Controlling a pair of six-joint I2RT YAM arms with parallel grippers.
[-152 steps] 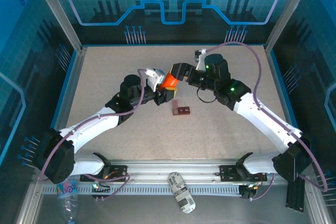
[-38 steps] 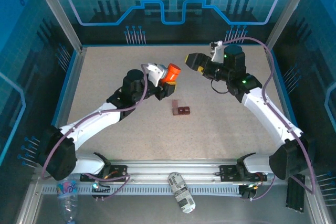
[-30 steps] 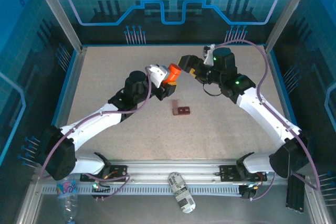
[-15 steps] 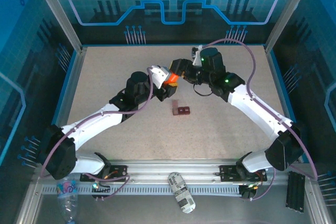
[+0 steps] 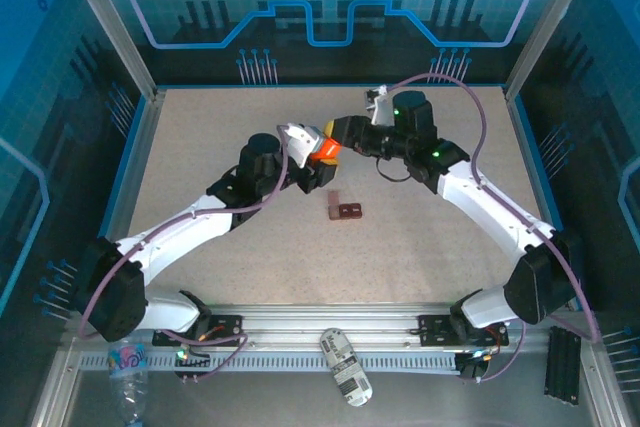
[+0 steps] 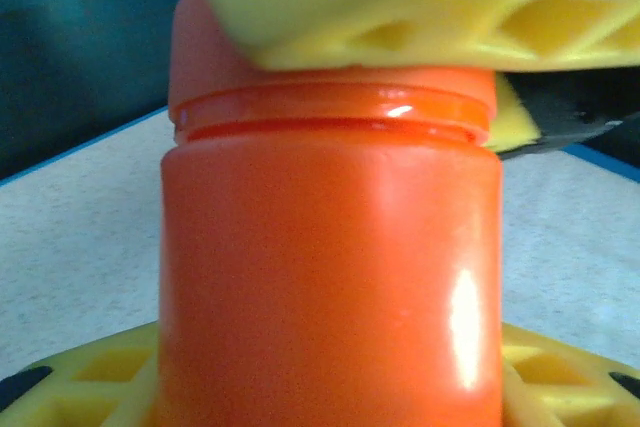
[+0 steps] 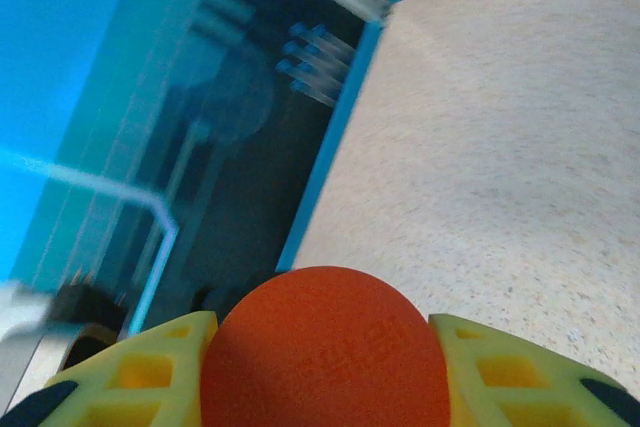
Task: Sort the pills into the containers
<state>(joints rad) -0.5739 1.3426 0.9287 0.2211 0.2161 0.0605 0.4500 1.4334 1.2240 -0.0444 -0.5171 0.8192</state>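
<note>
So the left gripper [image 5: 312,159] had the orange bottle [image 6: 330,277] clamped around its body. In the left wrist view you could see its yellow fingers [image 6: 90,372] hugging the lower part on both sides. From the top camera the bottle sat tilted, with the cap end pointing over toward the right arm.

The right gripper [image 5: 340,133] was right on that end. In the right wrist view the round orange cap [image 7: 322,352] sat snug between its two yellow fingers [image 7: 140,372], both touching it, so it was closed on the cap. One of those fingers also showed across the top of the cap in the left wrist view.

The little dark red-brown box [image 5: 347,210] with its two wells lay flat on the speckled table [image 5: 220,127]. It was near the bottle, on the side toward the arm bases, and neither gripper was touching it.
</note>
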